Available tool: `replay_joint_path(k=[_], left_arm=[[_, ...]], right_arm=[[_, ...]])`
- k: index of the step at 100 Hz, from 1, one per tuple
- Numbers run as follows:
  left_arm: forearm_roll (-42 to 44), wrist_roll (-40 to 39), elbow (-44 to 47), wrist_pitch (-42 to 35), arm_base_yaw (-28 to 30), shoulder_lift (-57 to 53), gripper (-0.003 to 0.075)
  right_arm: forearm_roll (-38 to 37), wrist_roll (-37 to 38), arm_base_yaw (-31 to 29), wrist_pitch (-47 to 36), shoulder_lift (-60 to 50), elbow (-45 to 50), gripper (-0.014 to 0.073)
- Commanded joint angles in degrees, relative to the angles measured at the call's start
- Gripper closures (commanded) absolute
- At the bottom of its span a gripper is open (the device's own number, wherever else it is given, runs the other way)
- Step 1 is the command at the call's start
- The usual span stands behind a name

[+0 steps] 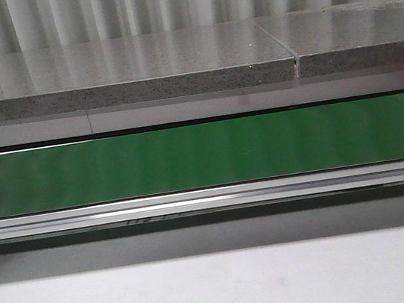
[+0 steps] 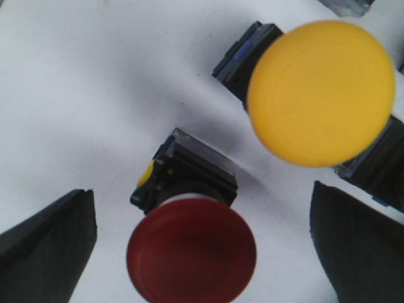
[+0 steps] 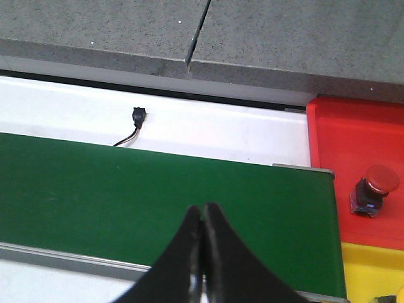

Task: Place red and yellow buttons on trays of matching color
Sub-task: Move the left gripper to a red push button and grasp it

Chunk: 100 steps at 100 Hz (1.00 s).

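Surface: white table (image 2: 95,95) under the left gripper (image 2: 202,252); green belt (image 1: 202,155) bare ahead
Left gripper: fingers spread, straddling the red button (image 2: 191,255); yellow button (image 2: 322,93) just beside
Right gripper (image 3: 202,252): fingers together, empty, above the belt
Red tray (image 3: 356,145): holds one red button (image 3: 374,189)
Advice: centre on the red cap; avoid nudging the yellow one

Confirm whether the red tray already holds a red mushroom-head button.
Yes: in the right wrist view a red mushroom-head button sits on the red tray.

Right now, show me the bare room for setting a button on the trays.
The red tray is bare except near its red button. Only a bare corner of the yellow tray shows. The buttons between the left fingers are crowded.
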Motion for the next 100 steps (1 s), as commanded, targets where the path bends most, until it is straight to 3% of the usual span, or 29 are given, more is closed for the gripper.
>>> replay_joint_path(k=[1, 19, 28, 68, 100], left_arm=[[-0.38, -1.11, -1.32, -0.50, 0.15, -2.76, 0.0181], [-0.72, -1.28, -1.32, 2.11, 0.15, -2.89, 0.0587], [-1.18, -1.28, -1.32, 2.81, 0.15, -4.10, 0.0741], [-1.88, -1.18, -1.32, 2.02, -2.64, -22.38, 0.0741], [0.45, 2.02, -6.32, 7.66, -17.27, -28.96, 0.0741]], right_arm=[[0.45, -0.35, -0.04, -3.84, -0.22, -1.42, 0.0664], [0.45, -0.35, -0.04, -3.84, -0.22, -1.42, 0.0664], [0.45, -0.35, -0.04, -3.84, -0.22, -1.42, 0.0664], [0.45, -0.35, -0.04, -3.90, -0.22, -1.42, 0.0664], [0.45, -0.35, -0.04, -3.90, -0.22, -1.42, 0.0664]])
